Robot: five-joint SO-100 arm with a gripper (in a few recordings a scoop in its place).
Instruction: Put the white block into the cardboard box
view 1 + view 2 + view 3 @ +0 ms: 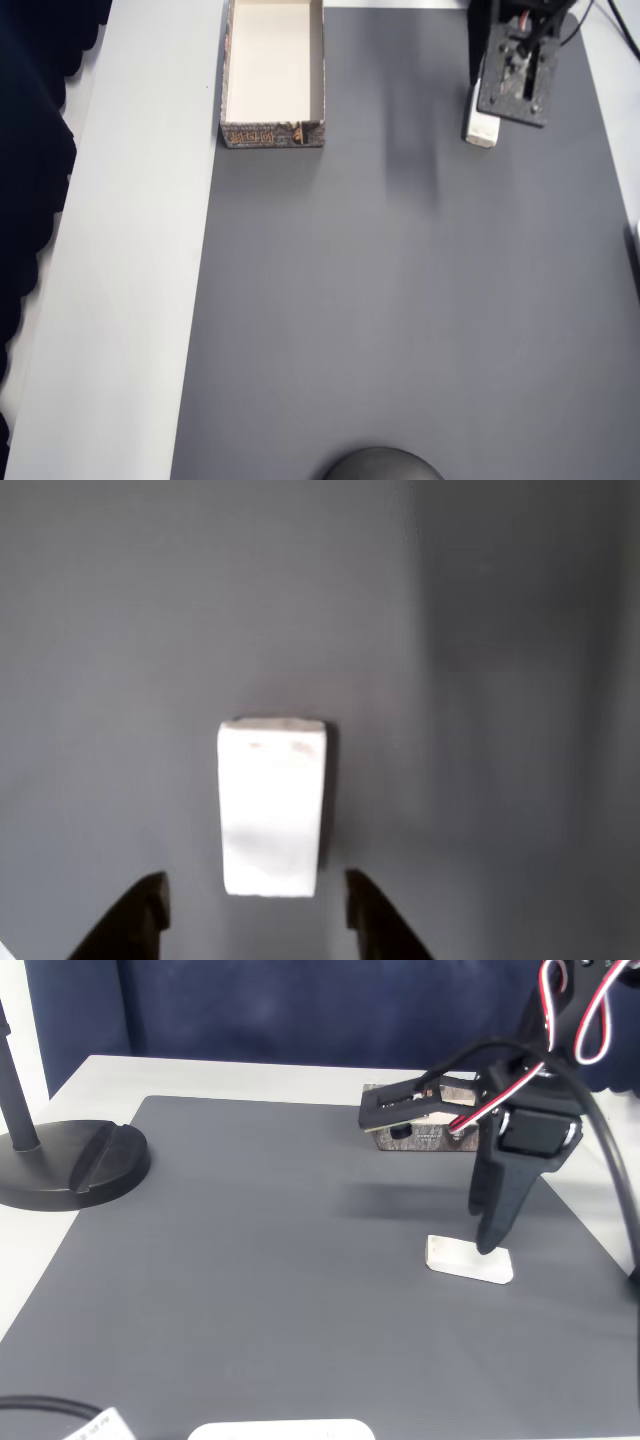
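Observation:
The white block (481, 128) lies flat on the grey mat at the top right of the overhead view, half under the arm. My gripper (500, 105) hangs right over it, fingers pointing down. In the wrist view the block (272, 805) lies lengthwise between the two dark fingertips (145, 910), which flank its near end with a gap on each side; the gripper (255, 895) is open. From the side, the gripper (488, 1240) reaches down to the block (468, 1259). The cardboard box (273, 128) stands at the mat's top left, cream inside, nothing in it; the arm partly hides it (435, 1143).
A grey mat (400, 300) covers most of the white table (130, 300). A black round stand base (75, 1165) sits at the mat's edge opposite the box. Dark blue curtain (300, 1010) hangs behind the table. Red and white wires (590, 1020) run along the arm.

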